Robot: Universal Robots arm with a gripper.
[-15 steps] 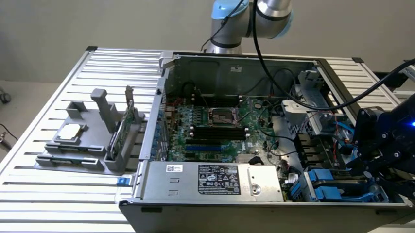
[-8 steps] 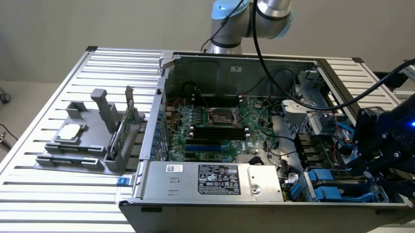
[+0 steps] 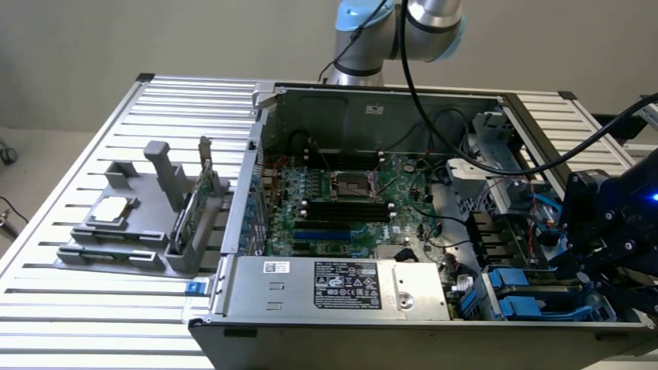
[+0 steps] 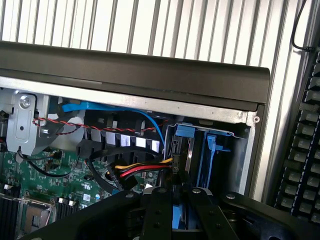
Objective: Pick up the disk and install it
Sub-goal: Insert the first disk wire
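Note:
In the wrist view my gripper point(image 4: 180, 194) is shut on the disk point(image 4: 180, 215). The disk's bright blue carrier shows between the two black fingers point(image 4: 160, 212). Its thin edge runs away from the fingers into the drive bay point(image 4: 215, 150) at the corner of the open computer case. In the exterior view the black gripper point(image 3: 589, 266) hangs over that bay at the case's right front corner. It stands just above the blue carriers point(image 3: 519, 297), and its body covers the disk there.
Red, yellow and black power cables point(image 4: 140, 172) and a blue data cable point(image 4: 150, 125) lie close beside the bay. The power supply point(image 3: 340, 285) fills the case front. A grey fixture point(image 3: 123, 231) with a chip stands on the slatted table at the exterior view's left. A keyboard point(image 4: 302, 150) lies outside the case.

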